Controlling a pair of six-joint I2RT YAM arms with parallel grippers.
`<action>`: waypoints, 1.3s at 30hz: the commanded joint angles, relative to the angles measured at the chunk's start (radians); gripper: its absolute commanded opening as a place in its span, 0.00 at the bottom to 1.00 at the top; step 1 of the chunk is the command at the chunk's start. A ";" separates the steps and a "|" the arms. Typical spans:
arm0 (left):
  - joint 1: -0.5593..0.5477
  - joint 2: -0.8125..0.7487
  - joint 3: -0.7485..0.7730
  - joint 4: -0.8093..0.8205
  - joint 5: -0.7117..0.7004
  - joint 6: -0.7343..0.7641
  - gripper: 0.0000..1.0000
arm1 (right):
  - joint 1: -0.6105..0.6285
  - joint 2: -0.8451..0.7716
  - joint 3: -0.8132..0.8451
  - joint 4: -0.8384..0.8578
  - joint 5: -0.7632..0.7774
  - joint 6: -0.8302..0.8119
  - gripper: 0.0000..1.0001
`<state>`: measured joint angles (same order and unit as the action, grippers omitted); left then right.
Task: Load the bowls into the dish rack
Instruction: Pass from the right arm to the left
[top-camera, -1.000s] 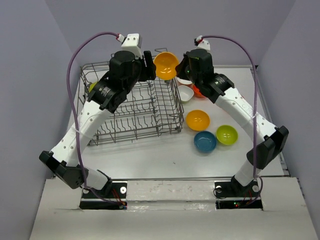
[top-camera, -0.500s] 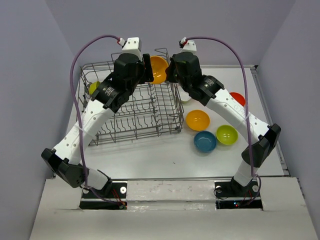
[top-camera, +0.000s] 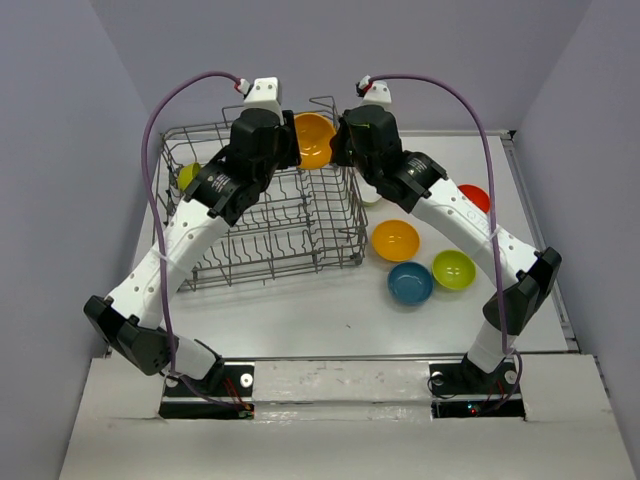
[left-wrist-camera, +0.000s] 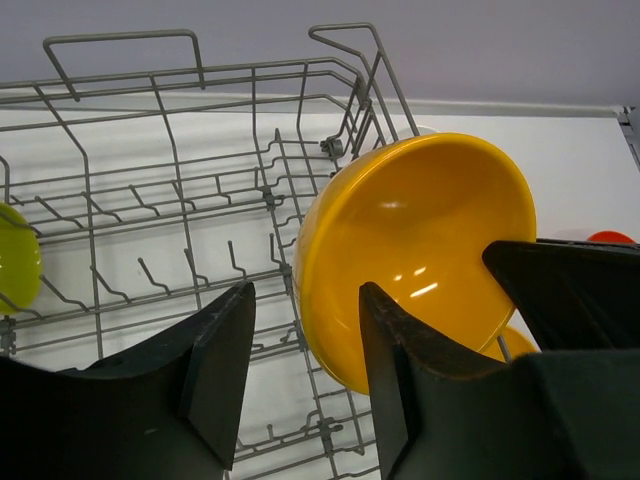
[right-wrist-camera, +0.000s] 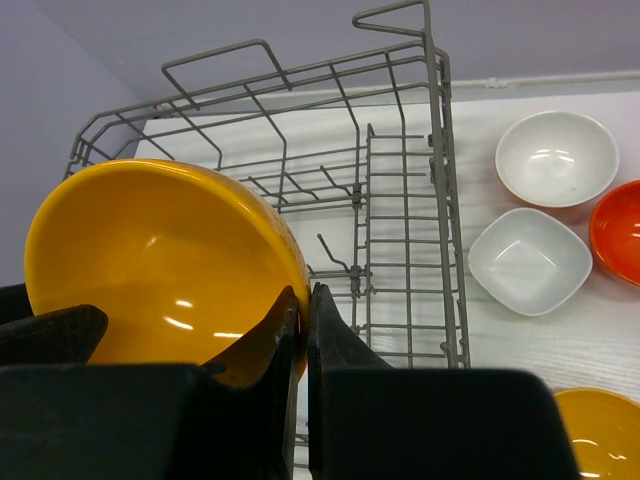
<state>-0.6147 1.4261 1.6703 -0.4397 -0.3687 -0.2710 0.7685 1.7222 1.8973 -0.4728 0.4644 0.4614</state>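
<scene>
My right gripper (right-wrist-camera: 303, 310) is shut on the rim of an orange-yellow bowl (right-wrist-camera: 160, 270) and holds it tilted above the far right corner of the grey wire dish rack (top-camera: 270, 225). The bowl (top-camera: 315, 138) hangs between both grippers in the top view. My left gripper (left-wrist-camera: 305, 370) is open, and the bowl (left-wrist-camera: 415, 250) sits just ahead of its right finger (left-wrist-camera: 400, 380). A lime green bowl (top-camera: 186, 175) stands in the rack's far left. Orange-yellow (top-camera: 395, 240), teal (top-camera: 410, 283), lime green (top-camera: 454, 269) and red-orange (top-camera: 474, 197) bowls lie on the table.
Two white bowls (right-wrist-camera: 557, 158) (right-wrist-camera: 530, 260) sit just right of the rack, beside a red-orange one (right-wrist-camera: 620, 230). The rack's tall side wall and loop handle (right-wrist-camera: 400, 20) stand close under both grippers. The table's right edge (top-camera: 540, 230) runs beyond the bowls.
My right gripper has carried the orange-yellow bowl slightly left, still above the rack's far right corner. In the last half second both arms have barely moved.
</scene>
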 joint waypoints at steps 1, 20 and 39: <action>-0.002 0.013 0.026 0.025 -0.013 0.006 0.52 | 0.011 -0.024 0.042 0.054 0.010 -0.009 0.01; -0.016 0.031 0.040 0.019 -0.055 0.012 0.00 | 0.011 -0.030 0.016 0.065 0.000 -0.015 0.01; -0.025 0.019 0.085 0.033 -0.265 0.075 0.00 | 0.011 -0.127 -0.067 0.085 0.022 -0.036 0.56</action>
<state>-0.6403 1.4624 1.7046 -0.4686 -0.5182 -0.2272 0.7738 1.6901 1.8488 -0.4423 0.4572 0.4397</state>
